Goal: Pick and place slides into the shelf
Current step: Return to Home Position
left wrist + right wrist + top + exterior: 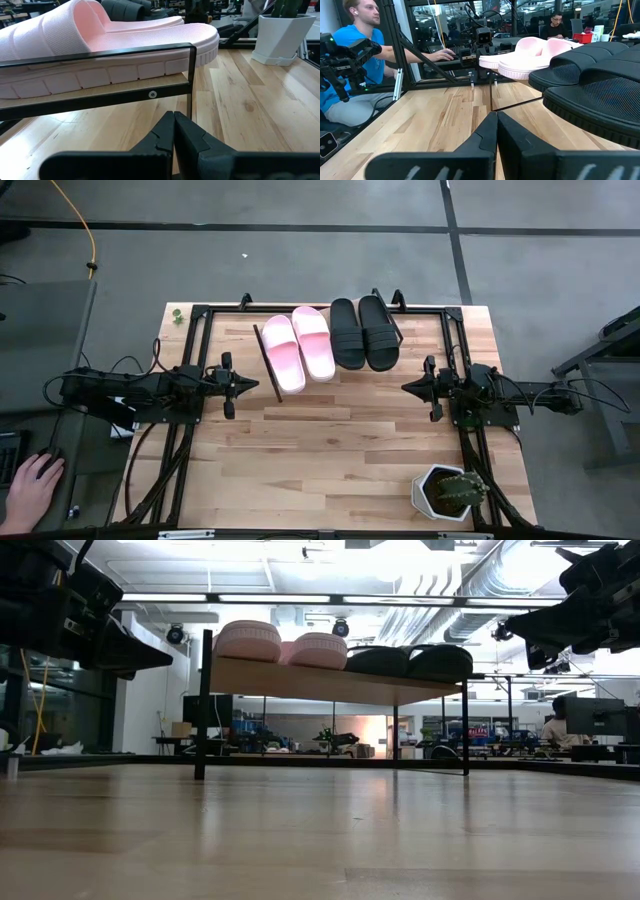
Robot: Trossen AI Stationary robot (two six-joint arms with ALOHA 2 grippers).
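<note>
All four slides lie on the shelf (pixel 330 682), which stands at the far middle of the table (pixel 330 450). They lie side by side in one row. From the left arm's side to the right arm's side they are the first pink slide (pixel 283 352), the second pink slide (pixel 315 340), the first black slide (pixel 347 332) and the second black slide (pixel 378 330). The long axis of each slide runs from the far edge of the table toward the near edge. The strap ends of the pink slides point to the far side and their heel ends point to the near side; the black slides lie the other way round. The axes are not fully straight: the near ends lean a little toward the right arm's side, the pink ones more than the black ones. The two pink slides touch each other, and so do the two black ones. The left gripper (pixel 255 385) hangs over the table just beside the shelf's left corner, with its jaws closed together on nothing. The right gripper (pixel 408 387) hangs near the black slides on the other side, and its jaws are also together and hold nothing. A potted cactus (pixel 447 492) stands at the near right corner.
</note>
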